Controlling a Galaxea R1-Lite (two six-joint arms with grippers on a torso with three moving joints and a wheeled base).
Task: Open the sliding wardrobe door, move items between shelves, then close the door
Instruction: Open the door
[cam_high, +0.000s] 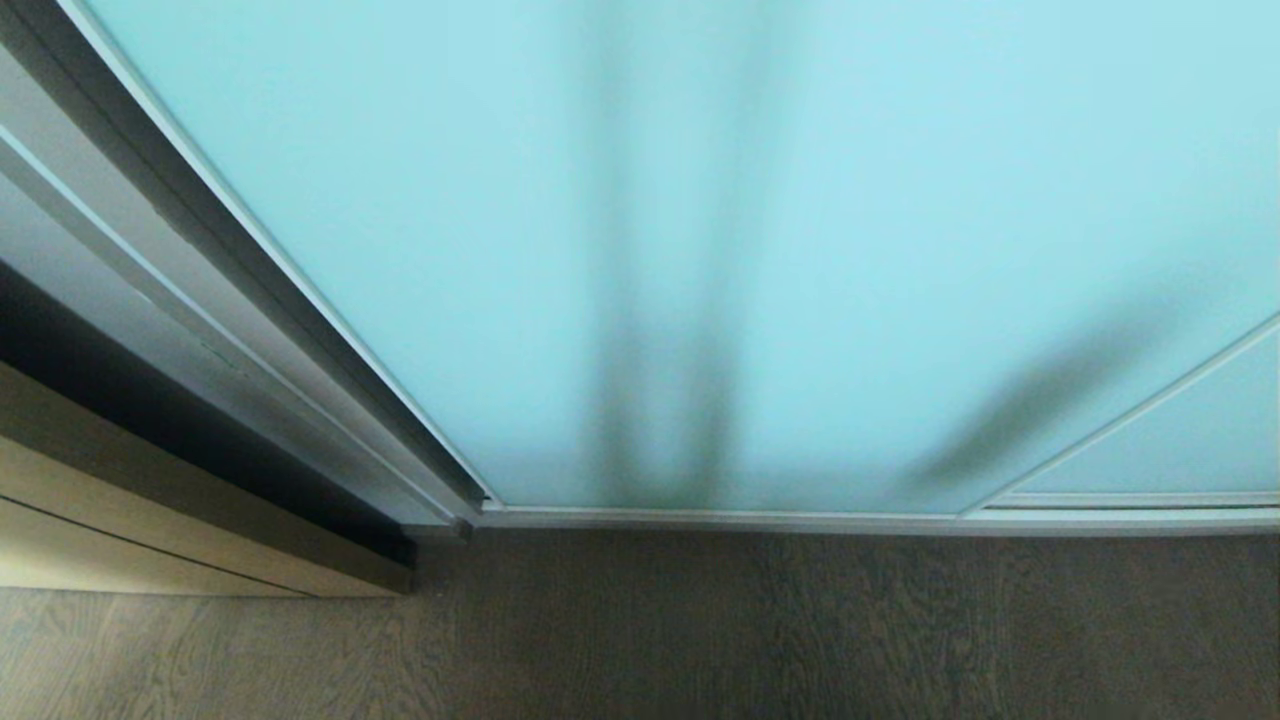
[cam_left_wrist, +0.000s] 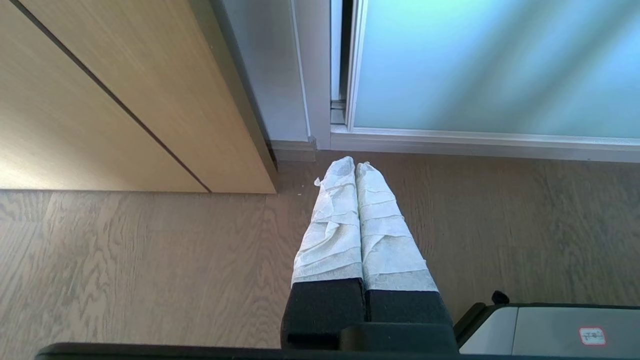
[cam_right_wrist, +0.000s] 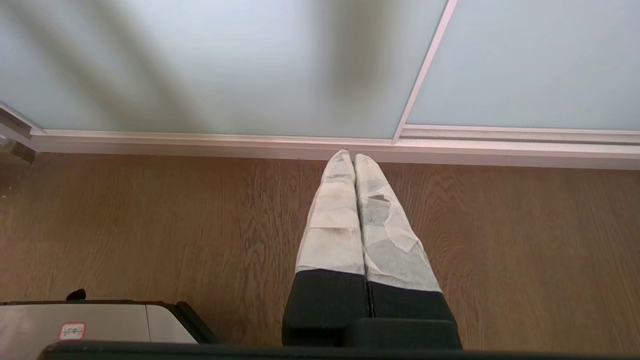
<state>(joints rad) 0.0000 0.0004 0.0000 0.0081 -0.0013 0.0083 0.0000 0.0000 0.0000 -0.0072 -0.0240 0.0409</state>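
Observation:
The sliding wardrobe door (cam_high: 700, 250) is a pale aqua frosted-glass panel in a thin silver-white frame, and it fills the head view in front of me, closed. It also shows in the left wrist view, sliding wardrobe door (cam_left_wrist: 500, 65), and in the right wrist view, sliding wardrobe door (cam_right_wrist: 200, 65). My left gripper (cam_left_wrist: 355, 167) hangs over the wooden floor near the door's left lower corner, shut and empty, its fingers wrapped in white cloth. My right gripper (cam_right_wrist: 352, 159) hangs just before the bottom rail, shut and empty too. The items and the shelves are hidden behind the door.
A second frosted panel (cam_high: 1190, 440) overlaps at the right. A light wooden door (cam_left_wrist: 115, 95) stands at the left beside a grey-white frame post (cam_left_wrist: 280, 70). Wood floor (cam_high: 800, 630) runs along the bottom rail (cam_high: 720, 518). My base's grey corner (cam_left_wrist: 550, 330) sits low between the arms.

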